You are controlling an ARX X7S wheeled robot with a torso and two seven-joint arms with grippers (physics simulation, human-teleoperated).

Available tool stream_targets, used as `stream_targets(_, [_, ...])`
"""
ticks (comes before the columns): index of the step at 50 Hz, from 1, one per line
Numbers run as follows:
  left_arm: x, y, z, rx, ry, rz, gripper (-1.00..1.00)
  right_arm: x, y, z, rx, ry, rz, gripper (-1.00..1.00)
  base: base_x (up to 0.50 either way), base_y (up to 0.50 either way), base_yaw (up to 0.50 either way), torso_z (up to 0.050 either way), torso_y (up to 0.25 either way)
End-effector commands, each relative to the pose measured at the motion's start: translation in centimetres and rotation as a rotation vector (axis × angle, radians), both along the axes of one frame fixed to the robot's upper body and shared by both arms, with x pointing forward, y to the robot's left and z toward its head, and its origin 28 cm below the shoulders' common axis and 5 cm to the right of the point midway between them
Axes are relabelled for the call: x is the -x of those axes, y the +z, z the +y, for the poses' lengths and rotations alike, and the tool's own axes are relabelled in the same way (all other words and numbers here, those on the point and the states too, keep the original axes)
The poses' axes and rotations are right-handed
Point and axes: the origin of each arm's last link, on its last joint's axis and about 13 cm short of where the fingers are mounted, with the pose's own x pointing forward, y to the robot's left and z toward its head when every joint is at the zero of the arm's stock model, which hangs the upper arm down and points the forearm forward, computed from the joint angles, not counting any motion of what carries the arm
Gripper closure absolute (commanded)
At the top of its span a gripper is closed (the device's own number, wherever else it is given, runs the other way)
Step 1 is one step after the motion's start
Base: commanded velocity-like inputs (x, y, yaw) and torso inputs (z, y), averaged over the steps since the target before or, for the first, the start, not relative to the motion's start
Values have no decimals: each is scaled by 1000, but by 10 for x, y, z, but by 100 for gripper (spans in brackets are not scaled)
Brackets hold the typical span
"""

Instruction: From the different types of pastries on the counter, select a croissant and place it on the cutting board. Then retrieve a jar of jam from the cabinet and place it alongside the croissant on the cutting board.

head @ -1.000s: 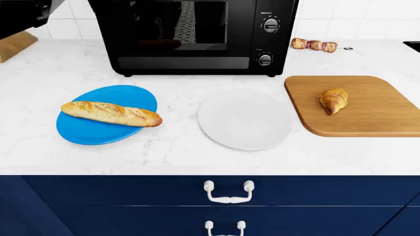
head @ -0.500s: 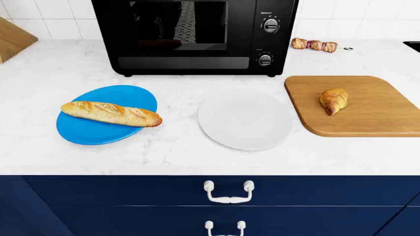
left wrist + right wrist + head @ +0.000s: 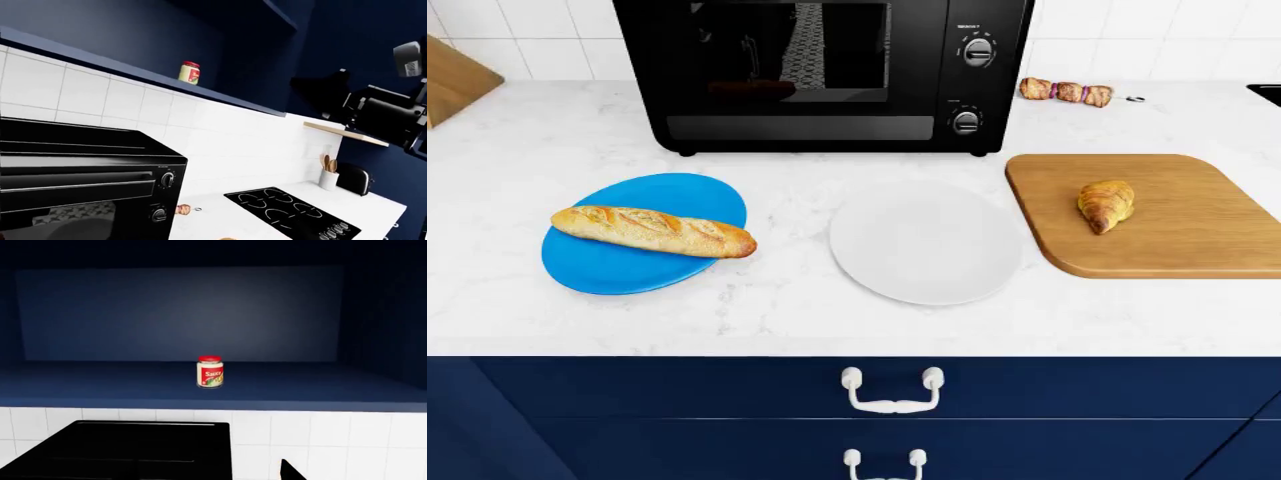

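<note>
The croissant [image 3: 1106, 205] lies on the wooden cutting board [image 3: 1188, 240] at the right of the marble counter [image 3: 507, 180]. The baguette [image 3: 651, 231] lies on a blue plate [image 3: 614, 270] at the left. The jar of jam [image 3: 209, 372], with a red lid, stands upright alone on the navy cabinet shelf; it also shows in the left wrist view [image 3: 189, 72]. Neither gripper shows in the head view. Of my right gripper, only one dark fingertip [image 3: 290, 472] shows, below and apart from the jar. My right arm [image 3: 383, 115] is raised near the cabinet. My left gripper's jaws are out of view.
A black microwave [image 3: 827, 70] stands at the back of the counter under the cabinet. A white plate [image 3: 925, 243] lies at the middle. A skewer [image 3: 1066, 91] lies at the back right. A stove top [image 3: 293, 212] and a utensil holder [image 3: 327, 177] lie further right.
A dark part of my left arm at the head view's top left has risen out of sight. The things on the counter have not moved.
</note>
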Motion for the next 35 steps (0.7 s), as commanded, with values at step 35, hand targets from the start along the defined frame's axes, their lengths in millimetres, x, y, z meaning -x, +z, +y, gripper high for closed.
stream_targets(35, [21,3,-2,-53,-154,-53,-100,-2,1,4,6,-13,-7,-100,0,0,0,44,0])
